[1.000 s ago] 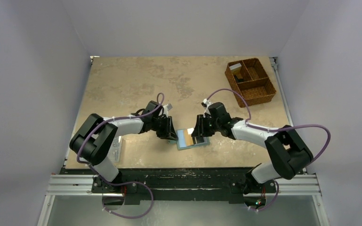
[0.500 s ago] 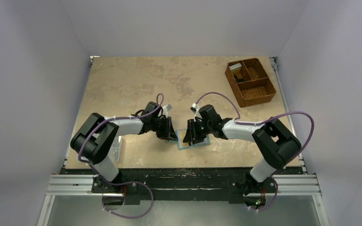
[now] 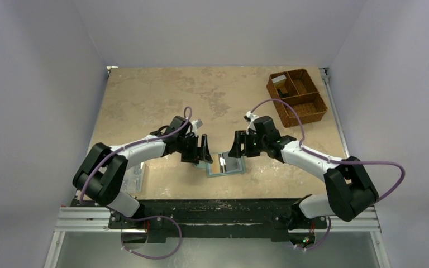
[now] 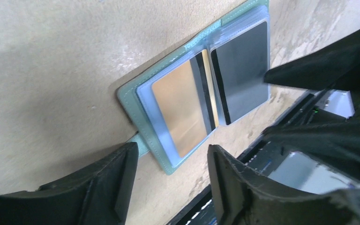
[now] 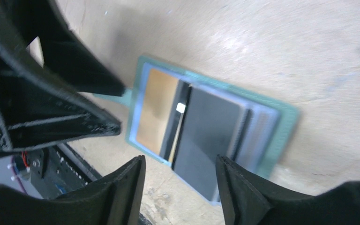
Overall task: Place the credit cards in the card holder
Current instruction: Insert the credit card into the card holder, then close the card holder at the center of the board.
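Observation:
The card holder (image 3: 233, 167) lies open and flat on the table between my two grippers, its blue-green border (image 4: 132, 102) showing. A tan-orange credit card (image 4: 180, 108) sits in one clear pocket and a dark grey card (image 4: 241, 79) in the other. In the right wrist view the same tan card (image 5: 157, 110) and dark card (image 5: 206, 136) sit inside the holder (image 5: 283, 126). My left gripper (image 4: 171, 159) hovers open at the holder's tan-card end. My right gripper (image 5: 180, 164) stands open over the dark-card end. Neither holds anything.
A brown woven divided basket (image 3: 297, 96) stands at the back right. A clear plastic box (image 3: 134, 178) lies by the left arm near the front edge. The black front rail (image 3: 218, 206) runs just below the holder.
Both grippers have opened and risen slightly over the holder. The holder now lies uncovered with both cards in its pockets.

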Available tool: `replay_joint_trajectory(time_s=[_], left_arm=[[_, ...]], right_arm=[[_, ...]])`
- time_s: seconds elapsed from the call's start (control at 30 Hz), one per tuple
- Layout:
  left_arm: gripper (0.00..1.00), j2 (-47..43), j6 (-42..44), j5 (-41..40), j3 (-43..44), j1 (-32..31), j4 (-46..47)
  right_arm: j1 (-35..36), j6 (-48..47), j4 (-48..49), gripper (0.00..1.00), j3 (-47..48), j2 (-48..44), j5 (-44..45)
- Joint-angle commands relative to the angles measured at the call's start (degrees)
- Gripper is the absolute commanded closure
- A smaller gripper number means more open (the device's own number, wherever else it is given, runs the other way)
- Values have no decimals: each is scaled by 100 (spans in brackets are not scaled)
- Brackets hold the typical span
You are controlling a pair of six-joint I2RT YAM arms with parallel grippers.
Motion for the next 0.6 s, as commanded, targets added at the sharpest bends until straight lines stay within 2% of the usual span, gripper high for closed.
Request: replay_joint_trajectory(time_s=[0.0, 0.23, 0.33, 0.4, 0.43, 0.47, 0.5, 0.57], left_arm=[[25, -502, 572, -735, 333, 24, -991], [22, -272, 778, -924, 288, 24, -1283], [28, -189, 790, -822, 188, 28, -1232], [42, -173, 789, -770, 179, 25, -1216], [54, -178, 789, -719, 197, 24, -1199], [61, -196, 779, -653, 222, 24, -1184], [75, -228, 766, -589, 265, 28, -1145], [96, -334, 689, -471, 414, 24, -1123]], right_arm=[[-474, -273, -240, 29, -89, -106, 291], [-704, -252, -100, 28, -263, 106, 132], [-729, -230, -19, 28, -358, 48, 53], [-730, -250, 39, 29, -409, 56, -52], [-733, -268, 73, 30, -432, 81, -128], [-732, -293, 98, 32, -442, 126, -221], [-734, -319, 127, 33, -455, 165, -273], [-730, -316, 212, 35, -490, 233, -333]])
